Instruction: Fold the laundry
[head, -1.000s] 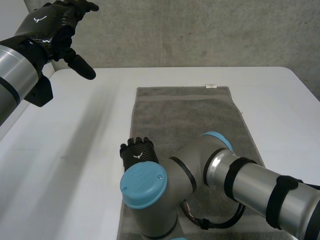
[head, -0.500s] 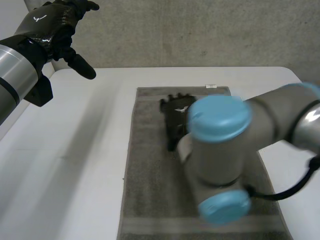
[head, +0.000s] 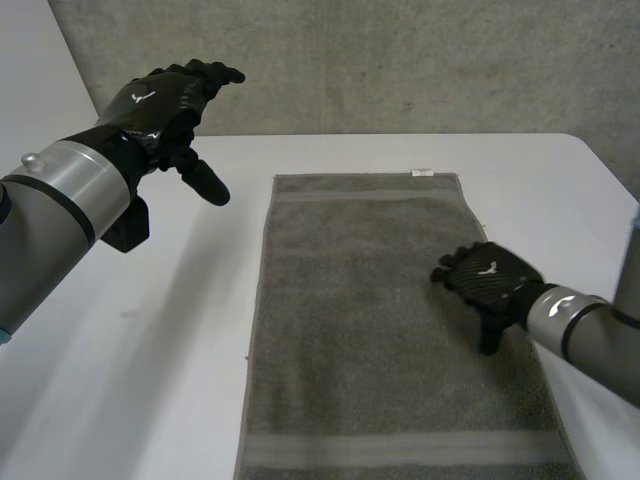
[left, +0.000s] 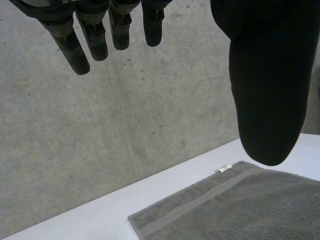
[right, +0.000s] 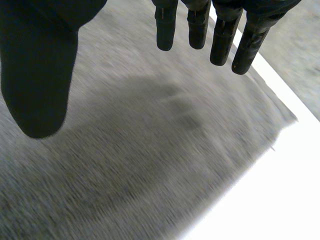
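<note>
Item: grey towel (head: 380, 330), one, spread flat and unfolded in a single layer on the white tabletop (head: 150, 350), its long sides running from the near edge toward the far edge, somewhat right of the tabletop's middle. The far short edge stops short of the tabletop's far edge and carries a small white label (head: 423, 172) near its right corner; a woven band crosses the cloth close to each short end. Left hand (head: 160, 105): raised above the far left part of the tabletop, well apart from the towel and to the left of its far left corner; fingers straight, thumb spread wide, grasping nothing. In the left wrist view the towel's far corner with the label (left: 223, 168) lies beyond the thumb (left: 265, 75), and nothing sits between thumb and fingers. Right hand (head: 487, 280): palm down over the towel near its right long edge, about midway along it. In the right wrist view its fingers (right: 222, 40) hang straight and released, with the cloth (right: 130, 150) under the palm and a strip of bare tabletop beside the edge; whether the fingertips touch the cloth cannot be told. Backdrop: grey concrete wall (head: 400, 60) beyond the far edge.
</note>
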